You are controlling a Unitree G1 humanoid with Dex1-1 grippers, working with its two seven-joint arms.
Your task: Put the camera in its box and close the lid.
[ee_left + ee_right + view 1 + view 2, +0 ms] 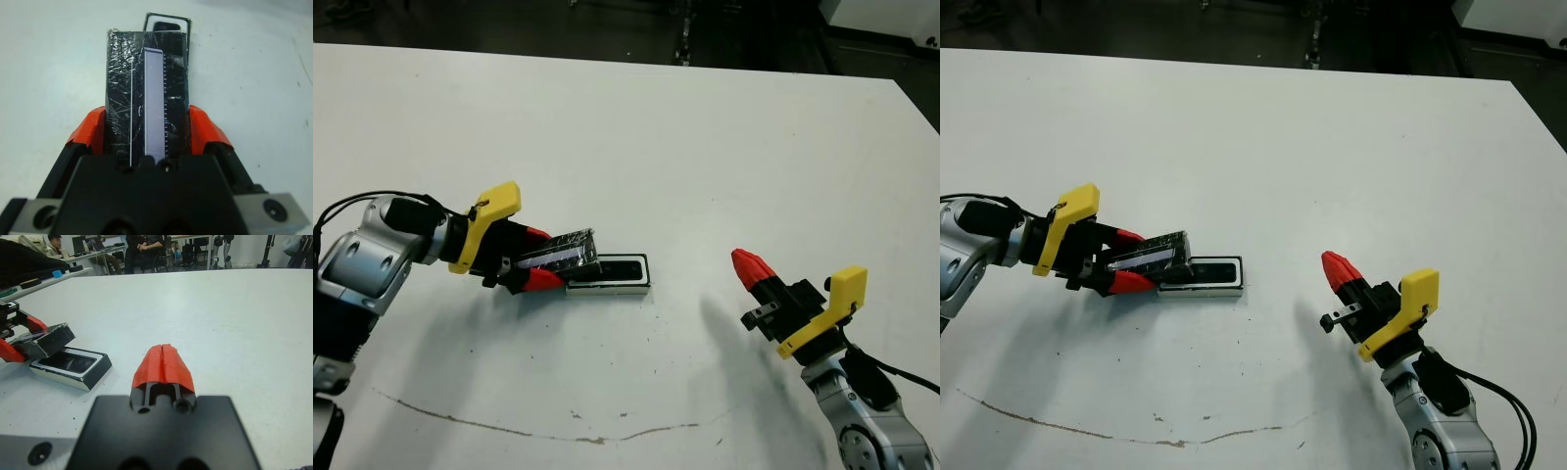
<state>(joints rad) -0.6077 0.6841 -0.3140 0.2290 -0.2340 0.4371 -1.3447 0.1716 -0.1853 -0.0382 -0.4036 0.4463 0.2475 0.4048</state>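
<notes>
My left gripper [546, 258] is shut on the lid [563, 252], a black plate with a silver-speckled face. It holds the plate tilted over the left end of the box [607, 288]. The box is a shallow tray with a white inside and a dark rim, lying flat on the table. The camera [619, 270], a glossy black bar, lies inside it. In the left wrist view the lid [146, 98] runs out between the red fingers [93, 129] and hides most of the box [166, 22]. My right gripper [744, 262] is shut on nothing, well to the right of the box.
A thin brownish smear [509, 429] curves across the white table near its front edge. Beyond the far edge, in the right wrist view, people [146, 245] sit among desks and chairs.
</notes>
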